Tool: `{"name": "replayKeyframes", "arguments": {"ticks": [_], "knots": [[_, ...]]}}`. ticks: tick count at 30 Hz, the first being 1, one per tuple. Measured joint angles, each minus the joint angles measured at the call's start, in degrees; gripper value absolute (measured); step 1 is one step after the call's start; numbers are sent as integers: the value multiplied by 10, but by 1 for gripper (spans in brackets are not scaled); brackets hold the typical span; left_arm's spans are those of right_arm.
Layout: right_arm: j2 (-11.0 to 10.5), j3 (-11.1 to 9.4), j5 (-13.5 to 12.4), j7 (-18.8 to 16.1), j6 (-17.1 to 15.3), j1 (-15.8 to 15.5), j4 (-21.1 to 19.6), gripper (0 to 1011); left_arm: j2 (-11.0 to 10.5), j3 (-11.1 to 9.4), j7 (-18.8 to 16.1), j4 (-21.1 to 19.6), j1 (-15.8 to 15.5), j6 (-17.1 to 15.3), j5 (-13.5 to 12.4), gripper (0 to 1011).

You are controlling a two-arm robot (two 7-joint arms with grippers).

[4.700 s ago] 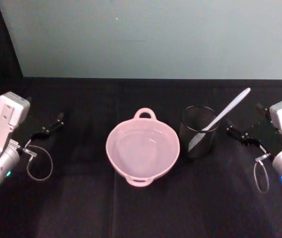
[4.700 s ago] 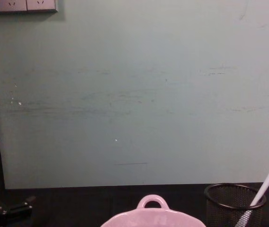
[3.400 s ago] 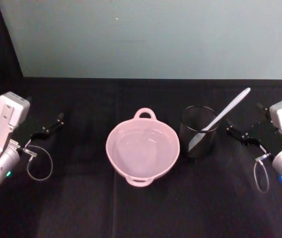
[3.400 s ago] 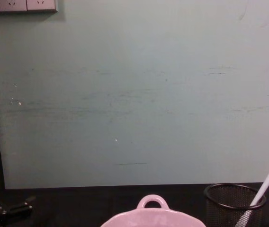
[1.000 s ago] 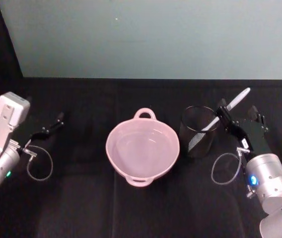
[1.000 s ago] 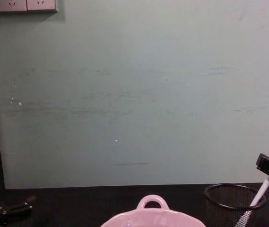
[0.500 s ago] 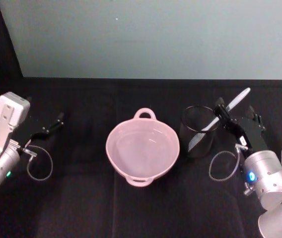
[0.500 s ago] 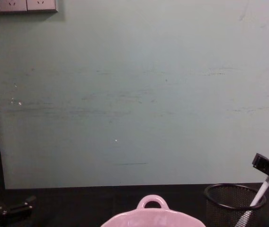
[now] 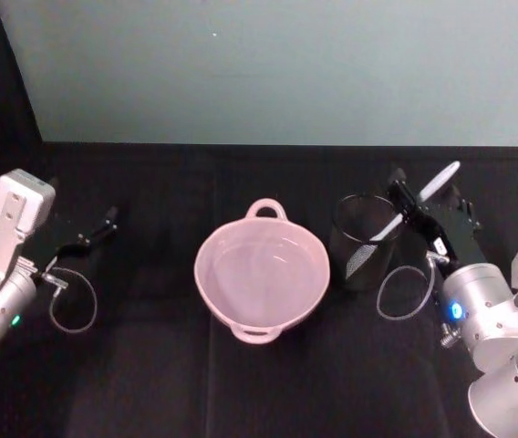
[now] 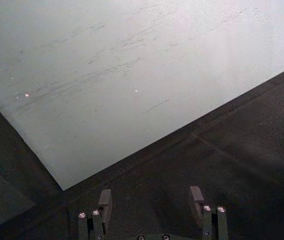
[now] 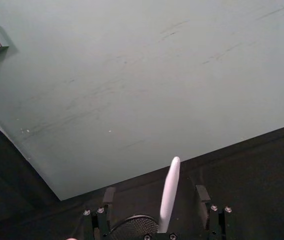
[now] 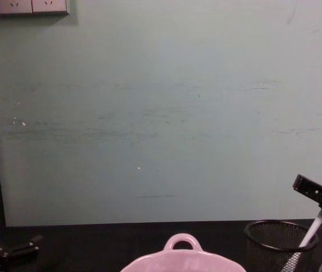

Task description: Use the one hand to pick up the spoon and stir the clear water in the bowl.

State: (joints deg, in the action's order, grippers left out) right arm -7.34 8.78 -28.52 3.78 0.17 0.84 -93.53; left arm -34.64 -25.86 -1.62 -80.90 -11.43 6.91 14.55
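**Right gripper astride spoon handle, not closed**

Pose: we see the right gripper [image 9: 425, 193] reached forward and inward over the black table [image 9: 150, 365]. Its silver wrist with the blue light sits low at the right of the head view, the fingers pointing away from the robot towards the wall. The jaws stand wide apart with the spoon [image 9: 440, 179] handle passing between them. In the right wrist view the white handle [image 11: 169, 192] rises between the two fingers [image 11: 108, 196] with a gap on either side, so we record nothing gripped. The gripper sits just beyond the right side of the black mesh cup [image 9: 361, 251].

The left gripper [image 10: 151, 202] is parked low at the far left of the table. Its jaws are also apart, with bare cloth between them.

Task items: the spoon leans in the mesh cup, blade down, handle slanting up to the right. The pink bowl [image 9: 201, 265] stands at table centre, just left of the cup, with its loop handle towards the wall.

Hard to make out:
- The blade shows only dimly through the mesh.
- We cannot tell the handle's end hole.
- The black fingers merge with the black cloth in the head view.
- The chest view cuts the bowl [image 12: 181, 242] to its loop and back rim, and shows one finger of the right gripper beside the handle.
- We cannot clearly separate the water surface from the glossy bowl interior
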Motion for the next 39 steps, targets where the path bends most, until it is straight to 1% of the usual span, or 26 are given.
{"name": "replayKeyframes", "arguments": {"ticks": [10,20,22,23,25,26,29,30,31,32,34,37,39], "knots": [[18,-8,16,-2,-9,14,15,1003,0,0,0,0,0,0,0,1011],[18,-7,16,-2,-10,14,15,997,0,0,0,0,0,0,0,1011],[18,-7,16,-2,-10,14,15,966,0,0,0,0,0,0,0,1011],[17,-7,15,-2,-10,14,15,927,0,0,0,0,0,0,0,1011],[17,-7,15,-2,-10,14,15,898,0,0,0,0,0,0,0,1011],[17,-7,15,-2,-10,14,15,850,0,0,0,0,0,0,0,1011],[17,-7,15,-2,-10,14,15,786,0,0,0,0,0,0,0,1011],[17,-7,15,-2,-10,14,15,786,0,0,0,0,0,0,0,1011],[17,-7,15,-2,-10,14,15,723,0,0,0,0,0,0,0,1011],[17,-6,15,-2,-10,14,14,707,0,0,0,0,0,0,0,1011],[17,-6,15,-2,-9,13,14,626,0,0,0,0,0,0,0,1011],[17,-6,15,-2,-9,13,14,544,0,0,0,0,0,0,0,1011],[17,-6,15,-2,-9,13,14,461,0,0,0,0,0,0,0,1011]]}}
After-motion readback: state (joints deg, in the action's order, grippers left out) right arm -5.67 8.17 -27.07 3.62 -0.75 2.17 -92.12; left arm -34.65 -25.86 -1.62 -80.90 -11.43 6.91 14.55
